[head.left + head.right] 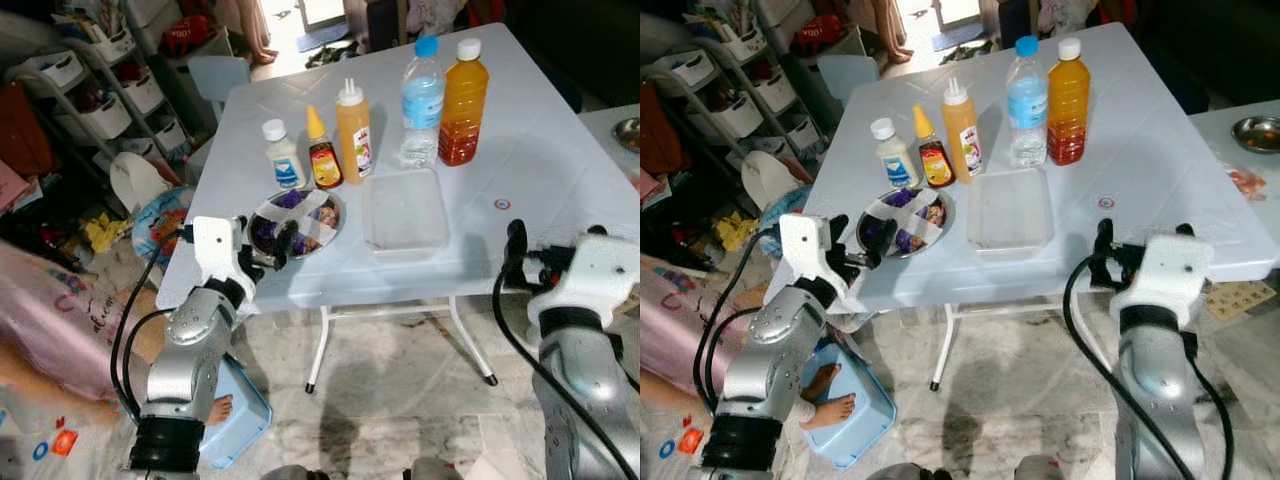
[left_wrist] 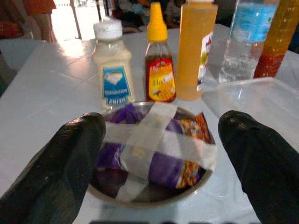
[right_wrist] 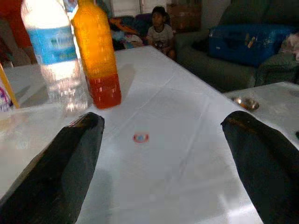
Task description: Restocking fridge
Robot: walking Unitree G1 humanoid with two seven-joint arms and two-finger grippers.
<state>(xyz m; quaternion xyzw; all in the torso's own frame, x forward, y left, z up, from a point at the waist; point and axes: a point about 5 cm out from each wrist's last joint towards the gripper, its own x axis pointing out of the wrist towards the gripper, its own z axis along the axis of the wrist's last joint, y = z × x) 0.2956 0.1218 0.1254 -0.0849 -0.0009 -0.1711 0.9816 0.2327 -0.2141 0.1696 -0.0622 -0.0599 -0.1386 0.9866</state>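
Left eye view: the metal bowl (image 1: 296,224) of purple snack packets (image 1: 268,232) sits lower centre-left on the white surface (image 1: 520,150), just beyond the left pincer (image 1: 278,245), the nearer one.

Left wrist view: that pincer gapes wide, empty, the bowl straight ahead between its fingers (image 2: 56,172).

Right wrist view: the right pincer (image 3: 166,161) is spread, empty, facing open table.

Five bottles (image 1: 355,130), one metal bowl (image 1: 296,224) and one clear tray (image 1: 405,211) share one white table (image 1: 540,160).
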